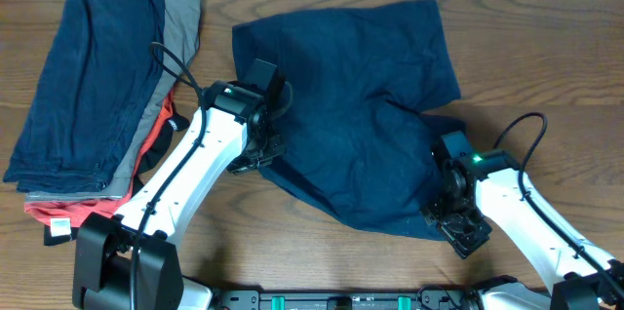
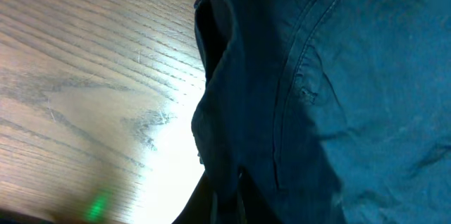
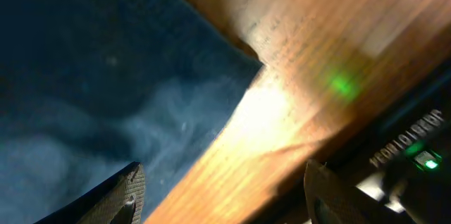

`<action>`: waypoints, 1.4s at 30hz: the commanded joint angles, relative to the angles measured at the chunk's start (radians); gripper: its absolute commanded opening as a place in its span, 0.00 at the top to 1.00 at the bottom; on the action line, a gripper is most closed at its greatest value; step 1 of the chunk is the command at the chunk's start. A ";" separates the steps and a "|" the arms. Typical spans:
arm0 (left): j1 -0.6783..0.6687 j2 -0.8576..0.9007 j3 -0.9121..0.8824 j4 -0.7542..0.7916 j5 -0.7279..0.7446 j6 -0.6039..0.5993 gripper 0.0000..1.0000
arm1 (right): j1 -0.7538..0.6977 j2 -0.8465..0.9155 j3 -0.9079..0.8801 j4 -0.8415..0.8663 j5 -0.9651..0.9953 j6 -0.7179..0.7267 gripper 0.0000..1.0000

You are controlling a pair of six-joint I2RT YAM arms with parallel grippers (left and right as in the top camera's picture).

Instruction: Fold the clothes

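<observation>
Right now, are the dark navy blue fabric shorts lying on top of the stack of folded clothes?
No, the shorts lie spread on the wooden table beside the stack.

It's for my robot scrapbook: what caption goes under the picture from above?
Left gripper and right gripper at the edges of navy shorts, folded pile waiting beside.

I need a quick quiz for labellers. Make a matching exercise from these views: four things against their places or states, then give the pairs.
1. shorts
2. pile of clothes
3. left claw
4. right claw

A. far left of the table
B. open, at the shorts' lower right corner
C. spread out across the middle
D. at the shorts' left edge

Pairs: 1-C; 2-A; 3-D; 4-B
</observation>
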 commanded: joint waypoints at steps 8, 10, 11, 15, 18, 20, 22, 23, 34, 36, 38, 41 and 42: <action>0.005 -0.014 -0.005 0.004 -0.028 -0.009 0.94 | 0.008 0.002 -0.066 0.163 0.064 0.054 0.34; 0.005 -0.014 -0.005 0.004 -0.031 -0.005 0.94 | 0.008 0.002 -0.074 0.172 0.064 0.053 0.35; 0.005 -0.014 -0.005 0.003 -0.035 -0.005 0.94 | 0.008 0.002 -0.079 0.171 0.064 0.053 0.35; 0.005 -0.014 -0.005 0.003 -0.036 0.002 0.94 | 0.008 0.002 -0.109 0.169 0.064 0.053 0.37; 0.005 -0.014 -0.005 0.003 -0.036 0.002 0.94 | 0.008 0.002 -0.131 0.172 0.064 0.053 0.37; 0.005 -0.014 -0.005 0.003 -0.036 0.002 0.94 | 0.008 0.002 -0.148 0.190 0.065 0.053 0.38; 0.005 -0.014 -0.005 0.004 -0.036 0.002 0.94 | 0.008 0.002 -0.170 0.227 0.065 0.053 0.44; 0.005 -0.014 -0.005 0.004 -0.036 0.002 0.94 | 0.008 0.002 -0.178 0.242 0.066 0.053 0.45; 0.005 -0.014 -0.005 0.004 -0.061 0.034 0.94 | 0.007 0.001 -0.190 0.289 0.097 -0.079 0.99; 0.006 -0.014 -0.005 0.004 -0.064 0.094 0.94 | 0.006 -0.004 -0.172 0.286 0.073 -0.123 0.99; 0.011 -0.016 0.000 -0.005 -0.080 0.115 0.94 | -0.001 -0.018 -0.136 0.266 0.062 -0.190 0.99; 0.020 -0.028 0.012 -0.031 -0.084 0.116 0.94 | -0.037 -0.056 -0.055 0.202 0.080 -0.256 0.99; 0.023 -0.037 0.014 -0.036 -0.084 0.116 0.94 | -0.056 -0.071 -0.026 0.182 0.088 -0.274 0.99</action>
